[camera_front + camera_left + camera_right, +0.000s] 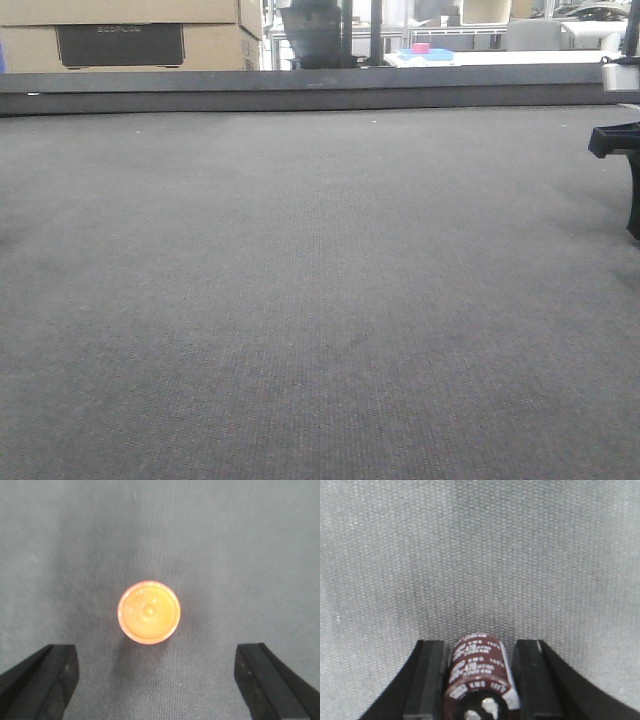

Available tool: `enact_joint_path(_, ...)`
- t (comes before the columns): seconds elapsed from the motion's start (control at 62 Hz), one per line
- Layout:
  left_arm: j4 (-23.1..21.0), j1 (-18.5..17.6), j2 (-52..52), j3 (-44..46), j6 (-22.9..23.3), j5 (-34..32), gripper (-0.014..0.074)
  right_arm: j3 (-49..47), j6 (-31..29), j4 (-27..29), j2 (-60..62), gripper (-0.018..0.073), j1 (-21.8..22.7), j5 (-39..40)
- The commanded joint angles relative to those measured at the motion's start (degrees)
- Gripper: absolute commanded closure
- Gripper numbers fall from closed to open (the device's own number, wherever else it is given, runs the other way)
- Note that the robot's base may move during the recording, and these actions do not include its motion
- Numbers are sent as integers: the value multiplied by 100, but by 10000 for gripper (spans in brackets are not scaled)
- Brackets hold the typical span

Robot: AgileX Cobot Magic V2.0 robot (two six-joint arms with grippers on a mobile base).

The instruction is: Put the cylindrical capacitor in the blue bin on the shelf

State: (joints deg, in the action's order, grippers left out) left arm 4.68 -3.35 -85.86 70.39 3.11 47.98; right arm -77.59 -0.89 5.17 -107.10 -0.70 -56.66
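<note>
The cylindrical capacitor is maroon with white print and a white stripe, its metal terminals facing the camera. My right gripper is shut on it, one black finger on each side, above the grey mat. A black part at the right edge of the front view looks like that arm. My left gripper is open and empty, pointing down at the mat. A round orange object stands just ahead of its fingers. The shelf is out of view. I cannot make out a blue bin with certainty.
The grey mat fills the front view. A dull grey bar runs along its far edge. Cardboard boxes stand behind at the left. A small blue and pink item lies on a far white table.
</note>
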Motion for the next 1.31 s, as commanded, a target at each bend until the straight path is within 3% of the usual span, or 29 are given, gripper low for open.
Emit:
enact_joint_path(0.0,23,12,-199,126,13,44,59,-49,-12,88,17,721,30,-33)
enact_joint_path(0.581,401,34,-1032,394,89,-144,59,-49,-12,87,17,721,30,-179)
enact_joint_path(1.29,341,34,-1466,394,158,-434,74,-49,-12,87,-43,721,30,-178)
